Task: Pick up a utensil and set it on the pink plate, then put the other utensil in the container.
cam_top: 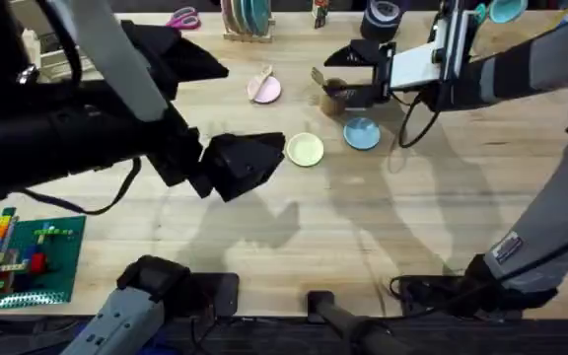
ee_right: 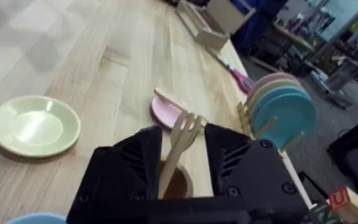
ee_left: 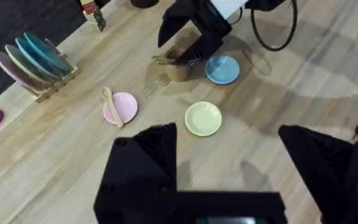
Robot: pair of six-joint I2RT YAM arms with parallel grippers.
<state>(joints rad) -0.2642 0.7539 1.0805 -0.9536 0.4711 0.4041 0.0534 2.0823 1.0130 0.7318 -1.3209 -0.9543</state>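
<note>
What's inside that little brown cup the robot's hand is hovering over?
The brown cup holds a wooden fork, standing handle down with its prongs sticking up between the right hand's fingers. The handle's lower end and the cup's bottom are hidden by the cup's wall and the hand.

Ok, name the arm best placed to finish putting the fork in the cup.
Right. Its claw is already letting go of the wooden fork in the brown cup. The left claw hangs open near the yellow plate, and the spoon already lies on the pink plate.
</note>
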